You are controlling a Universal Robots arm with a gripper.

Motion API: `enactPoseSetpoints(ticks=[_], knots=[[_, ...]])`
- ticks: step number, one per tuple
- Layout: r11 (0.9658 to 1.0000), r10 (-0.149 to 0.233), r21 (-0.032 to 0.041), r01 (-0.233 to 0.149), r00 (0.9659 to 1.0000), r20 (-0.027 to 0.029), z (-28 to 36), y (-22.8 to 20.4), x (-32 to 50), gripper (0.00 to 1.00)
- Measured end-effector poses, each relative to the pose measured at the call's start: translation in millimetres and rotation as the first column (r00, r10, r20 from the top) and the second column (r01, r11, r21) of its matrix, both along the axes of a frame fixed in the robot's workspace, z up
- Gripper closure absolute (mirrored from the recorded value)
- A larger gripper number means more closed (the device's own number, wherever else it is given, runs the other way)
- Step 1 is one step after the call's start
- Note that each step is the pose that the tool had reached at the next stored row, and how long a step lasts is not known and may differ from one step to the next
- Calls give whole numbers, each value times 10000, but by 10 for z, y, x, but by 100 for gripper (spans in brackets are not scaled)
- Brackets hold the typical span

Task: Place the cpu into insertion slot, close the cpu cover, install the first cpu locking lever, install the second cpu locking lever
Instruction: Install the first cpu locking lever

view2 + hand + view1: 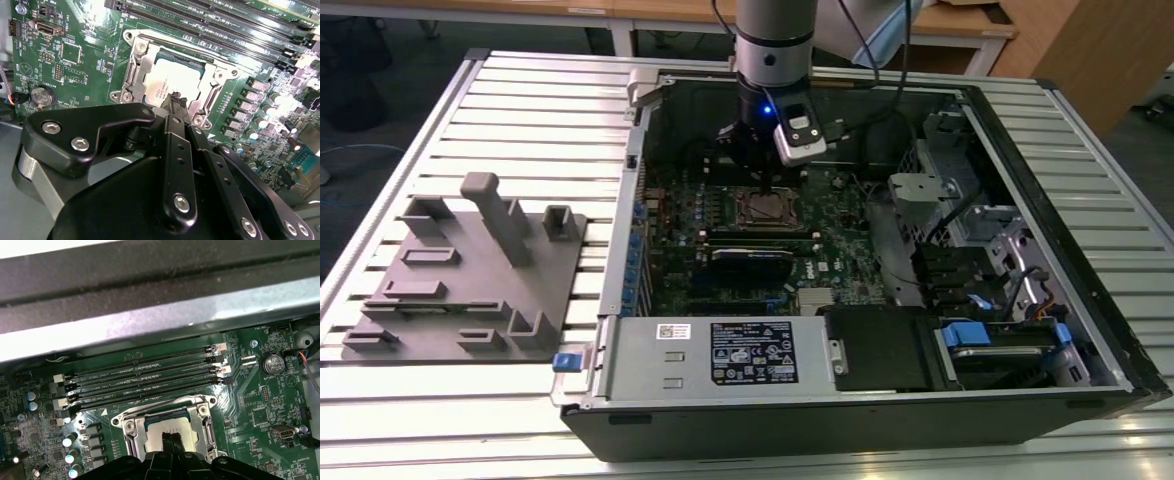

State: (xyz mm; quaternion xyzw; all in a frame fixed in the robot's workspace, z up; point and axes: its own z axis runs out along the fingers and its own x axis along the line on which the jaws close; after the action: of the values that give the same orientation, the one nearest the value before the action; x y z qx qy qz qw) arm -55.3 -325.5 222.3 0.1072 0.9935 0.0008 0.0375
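The cpu lies flat in the insertion slot on the green board, its silver top showing in both wrist views. The cpu cover is a silver frame lying down around the chip, with its cut-out over the metal top. My gripper hangs straight above the socket, shut, its two black fingertips pressed together with nothing between them. The tips sit at the chip's near edge, touching it or just above it. I cannot make out the locking levers apart from the frame.
Long black memory slots run just beyond the socket, toward the case wall. A coin battery and capacitors stand nearby. A labelled grey box, drive bays and a grey fixture outside the case are farther off.
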Motion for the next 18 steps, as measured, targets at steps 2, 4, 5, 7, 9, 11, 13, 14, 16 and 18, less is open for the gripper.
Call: enactPoseSetpoints(ticks=[2,4,5,7,9,11,13,14,16,18], knots=[[10000,1,2,-1,10000,1,14,0,0,90],[10000,8,4,-8,10000,2,14,1,1,90],[10000,21,5,-21,10000,2,14,1,4,90],[10000,97,3,-97,10000,1,12,0,15,90],[9998,199,1,-199,9998,0,9,0,26,90],[9998,223,-5,-223,9998,1,8,-5,26,90],[9997,226,-6,-226,9997,1,7,-34,27,90],[9997,226,-5,-226,9997,1,7,-54,26,90],[9997,227,-6,-227,9997,1,6,-91,27,90],[9997,230,-5,-230,9997,2,3,-103,26,90]])
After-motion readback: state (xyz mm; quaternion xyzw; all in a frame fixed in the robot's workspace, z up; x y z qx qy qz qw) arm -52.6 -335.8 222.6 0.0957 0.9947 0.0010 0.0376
